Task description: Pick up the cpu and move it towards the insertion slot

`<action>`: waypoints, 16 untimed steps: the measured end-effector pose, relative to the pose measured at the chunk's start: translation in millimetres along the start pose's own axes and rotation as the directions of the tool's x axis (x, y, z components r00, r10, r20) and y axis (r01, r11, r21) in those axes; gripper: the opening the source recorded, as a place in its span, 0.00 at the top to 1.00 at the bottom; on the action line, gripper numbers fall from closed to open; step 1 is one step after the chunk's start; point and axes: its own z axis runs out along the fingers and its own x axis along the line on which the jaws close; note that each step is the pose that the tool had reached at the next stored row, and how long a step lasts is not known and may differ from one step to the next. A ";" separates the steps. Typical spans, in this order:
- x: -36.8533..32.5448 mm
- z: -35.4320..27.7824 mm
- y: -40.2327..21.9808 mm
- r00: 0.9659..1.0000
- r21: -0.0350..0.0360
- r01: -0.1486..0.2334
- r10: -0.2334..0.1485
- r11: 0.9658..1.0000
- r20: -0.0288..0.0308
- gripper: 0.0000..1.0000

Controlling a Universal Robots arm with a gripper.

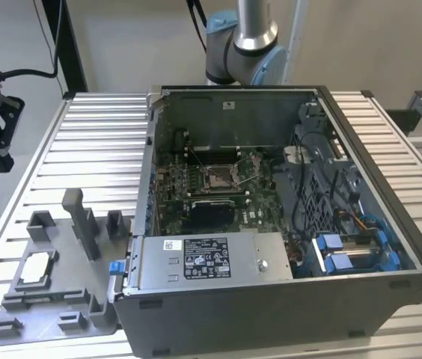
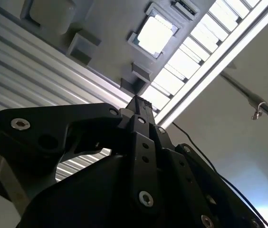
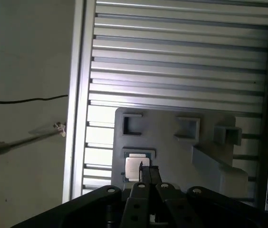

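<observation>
Nothing of the task is done yet. The cpu [image 1: 35,268] lies flat in a shallow square seat of the grey tray [image 1: 84,314], which sits at the table's [image 1: 99,142] front corner on the exterior view's left. The tool [image 1: 0,153] hangs in the air out by the table's edge on that same side, well above the tray and touching nothing. In both wrist views its two fingers [image 3: 144,176] look pressed together, with nothing between them. In the first wrist view the tool [image 3: 148,168] is high up and off to the side of the cpu [image 3: 136,167].

Left to do, as I judge it, are the whole pick and the carry. The slot [image 1: 218,176] is well apart from the tray, inside the open case [image 1: 271,307] that stands on the table's middle. It sits on the green board [image 1: 260,213] with its silver frame around a brownish centre, and I see no chip in it.

The cpu is a small thin square, far smaller than the tray. Its top is pale, silvery and smooth, and in the second wrist view the cpu [image 2: 155,34] glares almost white. A darker rim edges it, and the seat's low walls hem it in closely. It looks flat and slick, with little height to grip.
</observation>
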 end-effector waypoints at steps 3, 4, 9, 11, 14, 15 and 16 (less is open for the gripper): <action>0.0 0.0 0.0 1.000 0.000 0.000 0.000 1.000 0.000 0.00; 0.0 0.0 0.0 1.000 0.000 0.000 0.000 1.000 0.000 0.00; 0.0 0.0 0.0 1.000 0.000 0.001 -0.001 1.000 0.000 0.00; 0.0 0.0 0.0 1.000 0.000 0.001 -0.001 1.000 0.000 0.00; 0.0 0.0 0.0 1.000 0.000 0.002 -0.002 1.000 0.000 0.00; 0.0 0.0 0.0 1.000 0.000 0.002 -0.002 1.000 0.000 0.00; 0.0 0.0 0.0 1.000 0.000 0.002 -0.002 1.000 0.000 0.00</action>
